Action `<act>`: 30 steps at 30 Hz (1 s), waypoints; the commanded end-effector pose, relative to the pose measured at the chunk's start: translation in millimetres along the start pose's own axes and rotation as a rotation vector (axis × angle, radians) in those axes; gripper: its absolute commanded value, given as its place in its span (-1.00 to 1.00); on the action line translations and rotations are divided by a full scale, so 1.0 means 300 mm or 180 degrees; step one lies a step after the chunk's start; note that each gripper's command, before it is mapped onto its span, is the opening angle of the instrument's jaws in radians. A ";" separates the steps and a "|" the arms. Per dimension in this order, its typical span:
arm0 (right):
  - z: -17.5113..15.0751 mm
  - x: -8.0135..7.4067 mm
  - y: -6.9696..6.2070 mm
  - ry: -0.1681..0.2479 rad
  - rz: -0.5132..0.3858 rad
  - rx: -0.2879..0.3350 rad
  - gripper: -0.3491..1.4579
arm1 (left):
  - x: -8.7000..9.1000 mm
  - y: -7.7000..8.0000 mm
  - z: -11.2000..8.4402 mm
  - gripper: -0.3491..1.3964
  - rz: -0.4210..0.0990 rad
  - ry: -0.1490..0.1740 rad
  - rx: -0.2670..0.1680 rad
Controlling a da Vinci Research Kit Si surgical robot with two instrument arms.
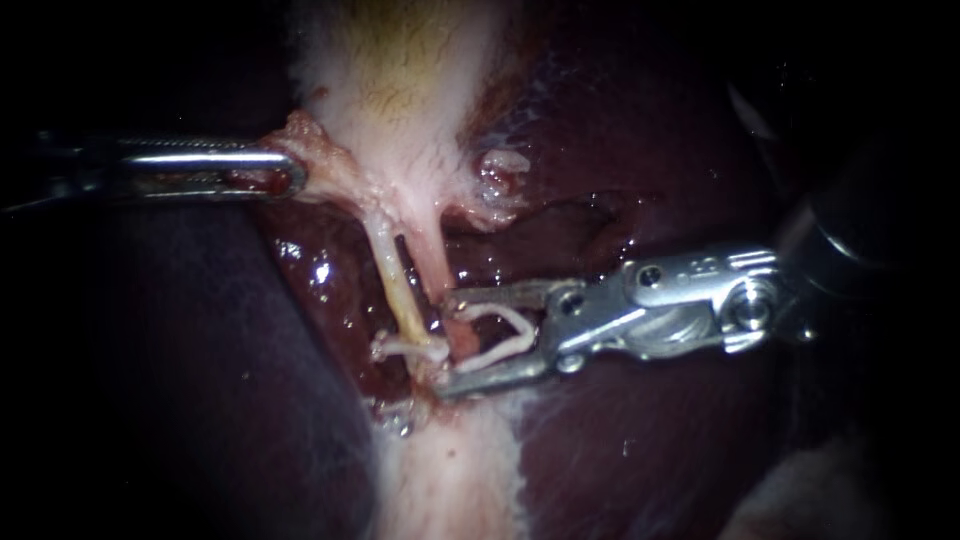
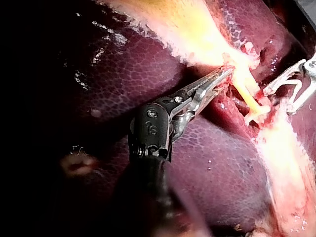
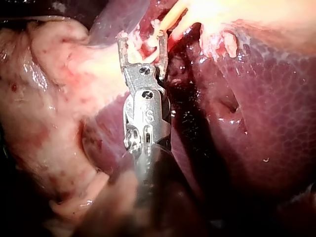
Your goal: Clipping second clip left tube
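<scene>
My left instrument (image 1: 285, 178) comes in level from the left, its jaws shut on a reddish flap at the gallbladder (image 1: 400, 70) neck, holding it leftward. Two tubes run down from the neck: a yellowish left tube (image 1: 398, 285) and a pinker right one (image 1: 432, 255). A white clip (image 1: 400, 348) sits across the left tube's lower end. My right instrument (image 1: 448, 342) reaches in from the right, jaws spread wide, holding a white clip (image 1: 505, 335). The pink tube's lower part lies between those jaws. In the right wrist view the jaws (image 3: 142, 42) straddle the tubes.
Dark red liver (image 1: 650, 450) surrounds the site on both sides, wet and glistening beside the tubes. A pale fatty band (image 1: 450, 480) runs down below the clips. A torn whitish tag (image 1: 500, 175) sits right of the neck. The left wrist view shows both instruments (image 2: 224, 74) (image 2: 284, 96).
</scene>
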 end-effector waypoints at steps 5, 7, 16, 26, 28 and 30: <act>0.004 -0.0018 0.0047 -0.0132 0.0020 -0.0043 -0.06 | 0.0003 0.0008 -0.0002 -1.00 0.0000 0.0001 0.0003; 0.006 -0.0029 0.0063 -0.0188 0.0039 -0.0060 -0.06 | 0.0004 0.0010 -0.0002 -1.00 0.0000 0.0001 0.0003; 0.010 -0.0072 0.0120 -0.0219 0.0044 -0.0093 -0.06 | 0.0005 0.0013 0.0000 -1.00 -0.0001 0.0002 0.0005; 0.016 -0.0074 0.0152 -0.0220 0.0057 0.0021 -0.06 | 0.0004 0.0013 0.0002 -1.00 0.0000 0.0002 0.0006; 0.018 -0.0070 0.0152 -0.0189 0.0049 0.0052 -0.06 | 0.0004 0.0012 0.0003 -1.00 0.0000 0.0002 0.0006; 0.020 -0.0070 0.0151 -0.0176 0.0071 0.0089 -0.06 | 0.0004 0.0012 0.0003 -1.00 0.0000 0.0002 0.0006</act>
